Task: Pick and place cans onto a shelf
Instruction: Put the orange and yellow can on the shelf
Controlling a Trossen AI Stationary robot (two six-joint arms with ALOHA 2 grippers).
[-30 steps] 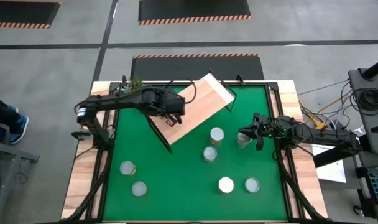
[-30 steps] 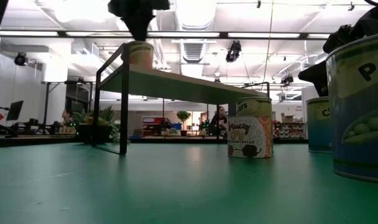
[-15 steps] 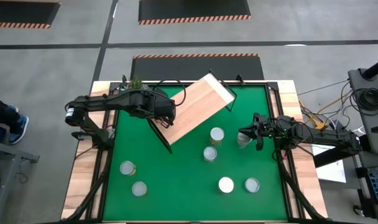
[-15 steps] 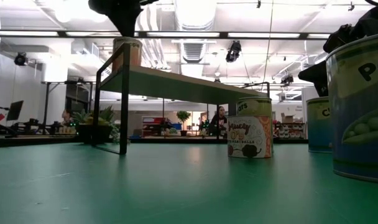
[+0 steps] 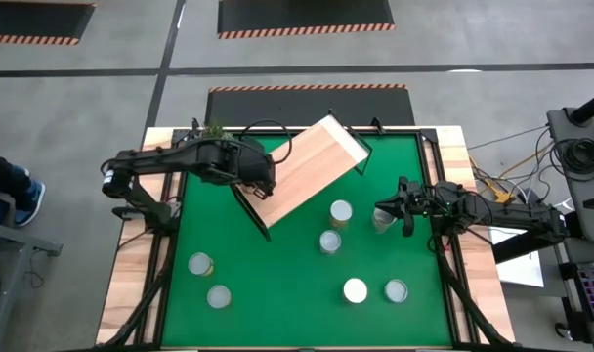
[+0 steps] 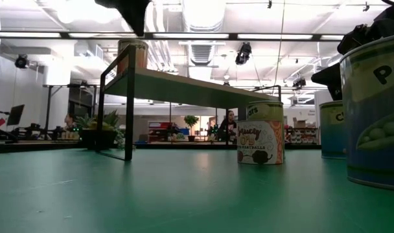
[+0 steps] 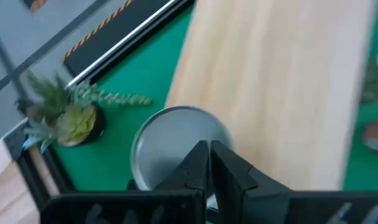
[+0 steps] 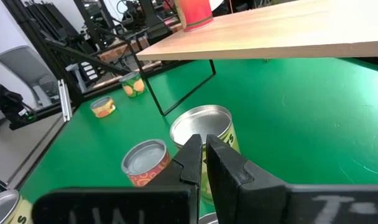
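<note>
A can (image 7: 176, 146) is standing on the shelf (image 5: 307, 166), at its corner near the potted plant (image 7: 64, 118). The left gripper (image 7: 207, 163) is hanging just above it with its fingers pressed together, holding nothing. To finish this step well, it should be lifting straight up, so the can is not nudged off the edge. The right gripper (image 8: 201, 160) is waiting with its fingers closed and empty beside a can (image 5: 380, 219) at the right of the worktop (image 5: 277, 284), where six other cans are standing.
</note>
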